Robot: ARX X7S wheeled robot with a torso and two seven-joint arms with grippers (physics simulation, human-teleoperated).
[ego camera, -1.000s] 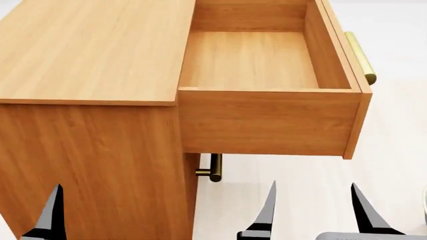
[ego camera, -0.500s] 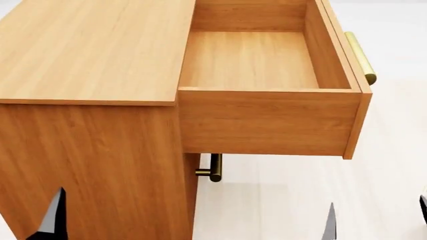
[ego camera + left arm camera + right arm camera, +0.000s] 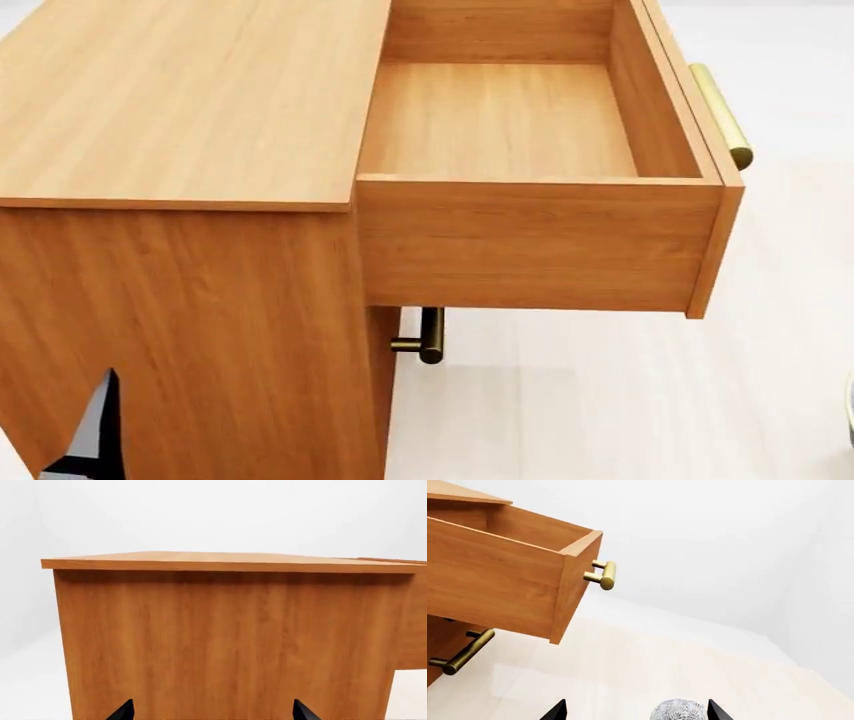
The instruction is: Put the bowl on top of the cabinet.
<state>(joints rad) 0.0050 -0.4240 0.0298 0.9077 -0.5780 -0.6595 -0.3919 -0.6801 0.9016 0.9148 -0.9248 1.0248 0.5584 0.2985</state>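
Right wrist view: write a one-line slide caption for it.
Open right gripper hangs over the patterned bowl on the pale floor, beside the cabinet and its pulled-out top drawer.

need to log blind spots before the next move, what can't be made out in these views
- bowl: right wrist view shows only its patterned upper part, the frame edge cuts the rest; head view shows at most a sliver at the right edge.
- right gripper: only fingertips in view; out of head view.
- left gripper: tips only.
- cabinet: lower drawers cut off.
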